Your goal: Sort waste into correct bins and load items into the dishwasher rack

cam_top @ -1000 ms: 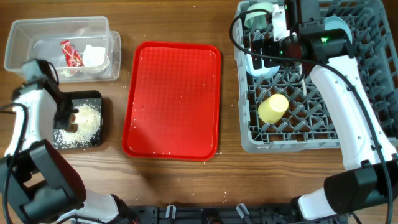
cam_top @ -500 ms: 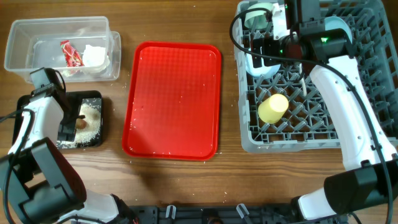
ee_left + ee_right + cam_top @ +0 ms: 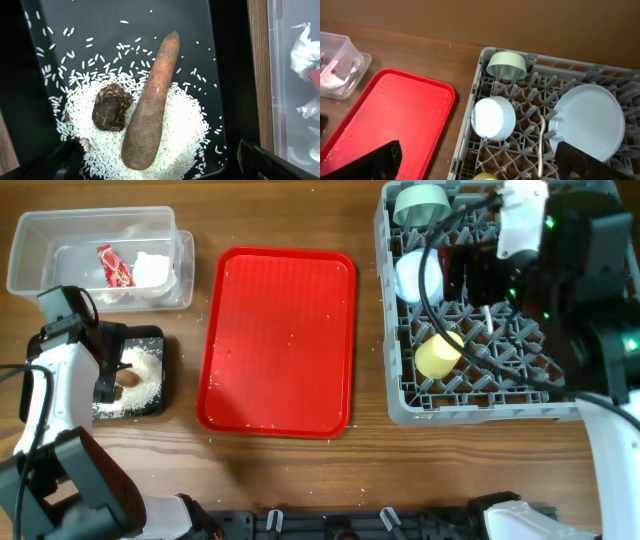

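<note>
In the left wrist view my left gripper (image 3: 160,167) hangs open over the black tray (image 3: 100,25), empty. Below it a brownish-orange carrot (image 3: 150,105) and a brown lump (image 3: 111,106) lie on white rice (image 3: 182,132). Overhead, the left gripper (image 3: 110,383) is over that black tray (image 3: 150,336). The clear tub (image 3: 60,228) holds the red wrapper (image 3: 113,265) and the tissue (image 3: 152,270). My right gripper (image 3: 480,167) is open and empty, high above the rack (image 3: 470,125). The rack holds the mint bowl (image 3: 506,65), blue bowl (image 3: 492,117), plate (image 3: 587,120), spoon (image 3: 541,140) and yellow cup (image 3: 438,353).
A red serving tray (image 3: 280,340) lies between the bins and the rack (image 3: 400,405), with a few crumbs on it. The raised right arm (image 3: 575,270) hides the rack's right half from overhead. Loose rice is scattered on the wood around the black tray.
My left gripper has opened over the black tray and shifted slightly. The right arm has lifted out of the rack and risen toward the overhead camera.
</note>
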Available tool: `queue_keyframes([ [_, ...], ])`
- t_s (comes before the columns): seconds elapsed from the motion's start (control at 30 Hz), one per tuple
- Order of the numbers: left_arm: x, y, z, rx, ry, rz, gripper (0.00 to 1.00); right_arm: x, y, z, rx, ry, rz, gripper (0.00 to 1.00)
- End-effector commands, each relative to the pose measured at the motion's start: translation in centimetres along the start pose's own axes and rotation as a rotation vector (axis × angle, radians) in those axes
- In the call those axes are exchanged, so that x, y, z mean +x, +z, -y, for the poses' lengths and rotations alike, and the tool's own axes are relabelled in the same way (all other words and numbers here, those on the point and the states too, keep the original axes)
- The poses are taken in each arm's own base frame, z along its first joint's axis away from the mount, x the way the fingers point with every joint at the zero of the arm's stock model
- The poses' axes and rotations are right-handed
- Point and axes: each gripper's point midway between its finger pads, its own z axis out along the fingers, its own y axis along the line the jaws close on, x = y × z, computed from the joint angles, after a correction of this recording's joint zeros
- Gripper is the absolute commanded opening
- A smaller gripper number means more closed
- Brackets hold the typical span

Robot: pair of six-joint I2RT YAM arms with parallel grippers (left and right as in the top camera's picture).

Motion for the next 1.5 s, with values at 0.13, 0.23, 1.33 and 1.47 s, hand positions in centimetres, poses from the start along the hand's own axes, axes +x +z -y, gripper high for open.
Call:
queue_keyframes([
  [0.13,-0.4,-0.4,0.2,0.015,-0.015,0.006,1.00,0.2,0.6,0.3,0.009,0.003,-0.022,1.00],
  [0.23,-0.4,-0.4,0.2,0.015,-0.015,0.006,1.00,0.4,0.7,0.3,0.009,0.004,-0.030,1.00],
  [1.33,-0.4,-0.4,0.2,0.015,-0.015,0.006,1.00,20.9,2.5,-1.6,-0.085,-0.109,0.669,1.00],
  [1.47,-0.4,-0.4,0.2,0.015,-0.015,0.006,1.00,21.6,2.7,-1.7,-0.092,-0.098,0.680,1.00],
])
